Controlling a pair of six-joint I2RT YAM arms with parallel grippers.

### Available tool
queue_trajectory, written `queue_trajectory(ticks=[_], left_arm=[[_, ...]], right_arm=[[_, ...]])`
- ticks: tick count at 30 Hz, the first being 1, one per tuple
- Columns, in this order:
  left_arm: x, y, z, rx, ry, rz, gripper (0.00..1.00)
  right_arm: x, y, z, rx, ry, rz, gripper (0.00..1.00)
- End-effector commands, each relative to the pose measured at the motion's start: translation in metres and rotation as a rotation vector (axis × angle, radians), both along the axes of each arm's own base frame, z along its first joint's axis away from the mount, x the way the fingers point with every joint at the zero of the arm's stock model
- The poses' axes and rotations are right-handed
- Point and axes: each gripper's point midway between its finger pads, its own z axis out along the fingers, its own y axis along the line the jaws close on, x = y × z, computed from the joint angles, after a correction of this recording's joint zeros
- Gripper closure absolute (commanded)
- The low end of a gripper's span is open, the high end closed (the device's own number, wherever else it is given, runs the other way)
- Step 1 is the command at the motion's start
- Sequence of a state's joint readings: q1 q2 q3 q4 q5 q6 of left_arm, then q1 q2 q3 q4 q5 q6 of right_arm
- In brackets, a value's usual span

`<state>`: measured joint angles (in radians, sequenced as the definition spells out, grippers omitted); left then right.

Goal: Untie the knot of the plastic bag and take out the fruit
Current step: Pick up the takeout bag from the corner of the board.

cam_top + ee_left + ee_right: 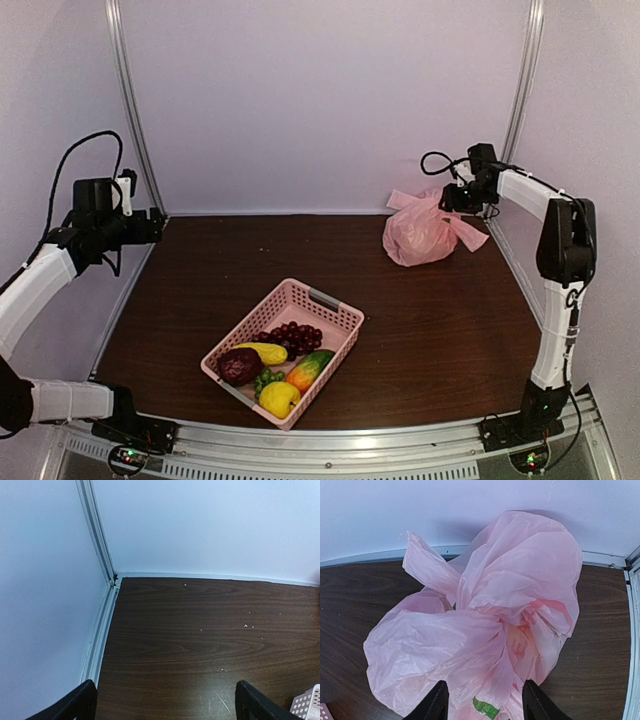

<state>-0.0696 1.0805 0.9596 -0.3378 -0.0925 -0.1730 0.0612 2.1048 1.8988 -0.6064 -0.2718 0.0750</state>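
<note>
Plastic bag (420, 236) at 2 o'clock: pink, crinkled, knot (464, 604) tied. Right tool (485, 701) straddles folds (grip unconfirmed); left tool (165, 701) wide.

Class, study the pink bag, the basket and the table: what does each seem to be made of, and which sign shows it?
Bag: thin plastic film, translucent, slightly glossy; it crumples into sharp creases. Basket: moulded plastic, probably, matt pink; regular latticed walls. Table: wood or wood-look laminate, dark, smooth; grain lines with a faint sheen.

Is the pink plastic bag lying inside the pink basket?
No, the plastic bag sits at the far right, well apart from the basket near the middle.
</note>
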Motion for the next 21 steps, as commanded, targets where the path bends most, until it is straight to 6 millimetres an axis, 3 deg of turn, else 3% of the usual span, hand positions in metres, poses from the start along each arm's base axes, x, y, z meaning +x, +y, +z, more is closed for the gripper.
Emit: queue_trajectory(ticks=[1,9,14,21], left_arm=[[-0.001,-0.001,0.007,0.009,-0.032,-0.016,0.02],[0.0,0.001,0.005,0.013,-0.025,-0.007,0.02],[0.0,-0.001,0.003,0.01,-0.023,-0.017,0.03],[0.002,-0.004,0.0,0.004,-0.012,-0.033,0.03]], right_arm=[[0.009,0.004,-0.004,-0.001,0.011,0.035,0.5],[0.024,0.009,-0.023,0.034,0.026,0.059,0.54],[0.031,0.015,-0.032,0.069,0.032,0.076,0.62],[0.032,0.022,-0.027,0.118,0.017,0.085,0.92]])
